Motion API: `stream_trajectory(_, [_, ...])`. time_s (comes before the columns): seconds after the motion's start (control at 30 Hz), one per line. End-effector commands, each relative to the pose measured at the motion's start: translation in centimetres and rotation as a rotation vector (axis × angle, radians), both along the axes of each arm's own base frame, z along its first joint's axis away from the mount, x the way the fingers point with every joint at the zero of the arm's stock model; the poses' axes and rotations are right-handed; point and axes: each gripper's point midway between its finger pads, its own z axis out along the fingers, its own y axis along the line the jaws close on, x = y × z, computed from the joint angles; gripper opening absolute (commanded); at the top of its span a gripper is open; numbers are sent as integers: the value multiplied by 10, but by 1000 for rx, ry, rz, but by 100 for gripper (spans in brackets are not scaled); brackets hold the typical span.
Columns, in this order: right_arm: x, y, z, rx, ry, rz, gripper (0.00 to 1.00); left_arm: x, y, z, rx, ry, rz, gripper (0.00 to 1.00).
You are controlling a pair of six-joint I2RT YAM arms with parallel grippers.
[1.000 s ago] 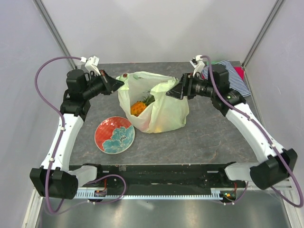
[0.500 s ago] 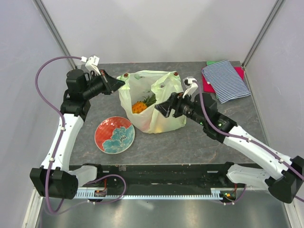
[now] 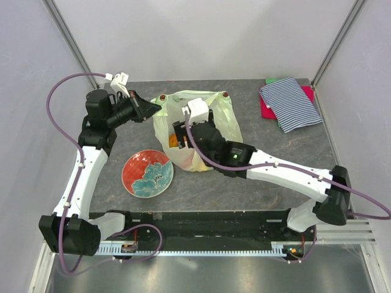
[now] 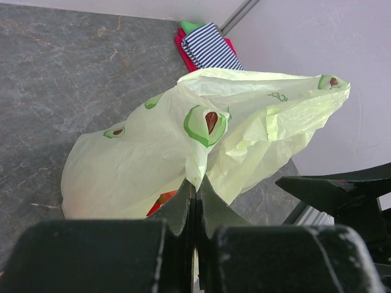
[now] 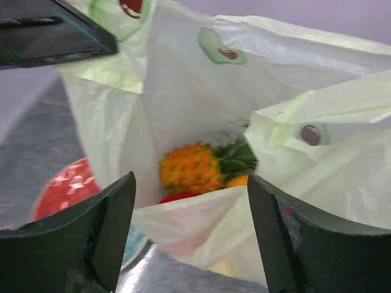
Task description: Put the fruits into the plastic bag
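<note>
**Two-arm station, bag held open.** In the top view the left arm rises from its base at the near left, elbow bent and forearm angled inward, so that the left gripper point(image 3: 153, 110) meets the left rim of the pale green translucent crinkly plastic bag point(image 3: 225, 122). The bag stands mid-table with its mouth facing upward. In the left wrist view the 2 fingers are pressed together, with a fold of the bag's film pinched between them. The right arm stretches from the near right corner diagonally across the table, its wrist above the bag. The right gripper point(image 5: 190, 183) points into the mouth, jaws spread wide with nothing between them. Inside the bag lies 1 glossy orange toy pineapple with green leaves point(image 5: 194, 168), with a red fruit piece point(image 5: 177, 197) below it and a yellow fruit point(image 5: 239, 180) beside it, both largely hidden. A round red plate with blue-white floral pattern point(image 3: 147, 173) lies near the bag, on its near-left side. A folded blue-white striped cloth point(image 3: 292, 105) lies at the far right corner, well apart.
</note>
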Motion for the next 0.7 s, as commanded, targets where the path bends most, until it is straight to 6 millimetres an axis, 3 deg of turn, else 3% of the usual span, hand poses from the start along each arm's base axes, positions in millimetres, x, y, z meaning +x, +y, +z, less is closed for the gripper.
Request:
stream_trajectory(0.0, [18, -37, -1, -279, -101, -243, 81, -3, -3, 14, -26, -47, -35, 2])
stream_trajectory(0.43, [59, -50, -30, -699, -212, -540, 81, -6, -2, 15, -38, -50, -52, 2])
stream_trajectory(0.5, [65, -55, -29, -703, -210, -558, 71, -6, -2, 15, -38, -50, -52, 2])
stream_trajectory(0.53, [65, -58, -26, -696, -212, -561, 53, -5, -2, 14, -37, -48, -49, 2])
stream_trajectory(0.6, [63, -60, -17, -661, -218, -559, 26, -3, -1, 16, -38, -49, -44, 2])
stream_trajectory(0.63, [61, -59, -3, -594, -225, -522, 10, -3, -1, 17, -42, -46, -43, 2])
stream_trajectory(0.67, [59, -59, 4, -558, -223, -487, 5, -2, -1, 21, -45, -52, -38, 1])
